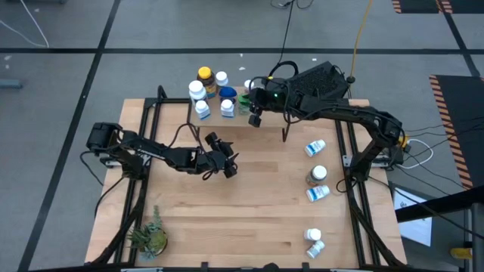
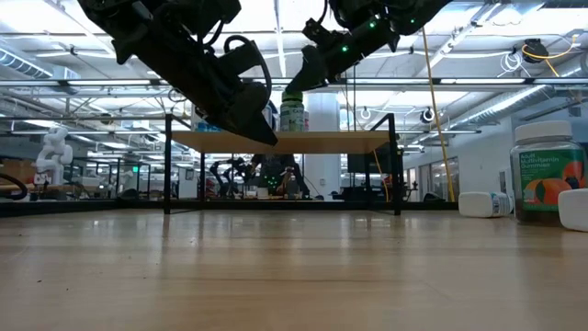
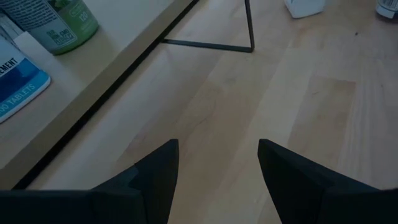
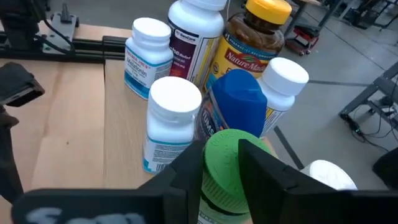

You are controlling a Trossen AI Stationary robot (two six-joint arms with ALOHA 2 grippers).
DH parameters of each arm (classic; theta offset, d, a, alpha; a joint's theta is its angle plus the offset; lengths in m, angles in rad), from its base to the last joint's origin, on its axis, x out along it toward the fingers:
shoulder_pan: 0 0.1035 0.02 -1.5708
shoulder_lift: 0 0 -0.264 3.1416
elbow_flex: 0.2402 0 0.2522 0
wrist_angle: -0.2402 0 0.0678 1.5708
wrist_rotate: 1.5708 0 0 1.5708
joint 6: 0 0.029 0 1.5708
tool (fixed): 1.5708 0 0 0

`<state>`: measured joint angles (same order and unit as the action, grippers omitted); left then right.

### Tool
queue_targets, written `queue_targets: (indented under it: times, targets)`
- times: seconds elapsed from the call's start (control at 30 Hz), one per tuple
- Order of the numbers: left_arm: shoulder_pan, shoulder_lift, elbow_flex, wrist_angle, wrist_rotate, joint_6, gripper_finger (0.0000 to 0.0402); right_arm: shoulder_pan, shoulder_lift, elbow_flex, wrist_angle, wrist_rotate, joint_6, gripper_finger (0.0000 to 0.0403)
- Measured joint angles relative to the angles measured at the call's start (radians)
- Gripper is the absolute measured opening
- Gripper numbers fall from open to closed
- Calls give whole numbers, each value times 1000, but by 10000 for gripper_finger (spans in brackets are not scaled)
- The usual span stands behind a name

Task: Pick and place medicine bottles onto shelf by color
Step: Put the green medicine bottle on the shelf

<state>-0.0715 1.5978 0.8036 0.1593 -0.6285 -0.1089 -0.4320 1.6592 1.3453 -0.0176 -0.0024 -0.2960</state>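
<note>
The shelf (image 2: 312, 141) stands at the table's far middle. On it are several white bottles (image 4: 168, 118), an amber yellow-capped one (image 4: 258, 37), a blue one (image 4: 239, 102) and a green-capped bottle (image 2: 292, 112), all upright on their bases. My right gripper (image 4: 227, 165) is at the shelf's middle, shut on the green-capped bottle (image 1: 243, 98). My left gripper (image 1: 227, 162) hangs open above the table in front of the shelf, with nothing between its fingers (image 3: 155, 180). My right gripper pinches the green cap (image 4: 217, 146) of the bottle between its two fingers, one on each side. The fingers come from the table's right, slanting a little downward. The bottle stays upright with its base on the shelf board.
Several loose white bottles (image 1: 315, 147) and a brown-bodied one (image 1: 318, 174) lie and stand along the table's right side, two more (image 1: 314, 240) near the front right. A small potted plant (image 1: 149, 238) stands at the front left. Bare tabletop (image 1: 249, 211) lies in the middle.
</note>
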Motion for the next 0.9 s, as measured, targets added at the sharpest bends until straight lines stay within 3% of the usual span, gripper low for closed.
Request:
queue_targets:
  times: [0.33,0.9]
  targets:
    - [0,0,0,-5,0,0,223,17,-2,2,-59,134,45,89]
    - [0,0,0,-6,1,-2,223,8,-27,-2,-68,133,18,89]
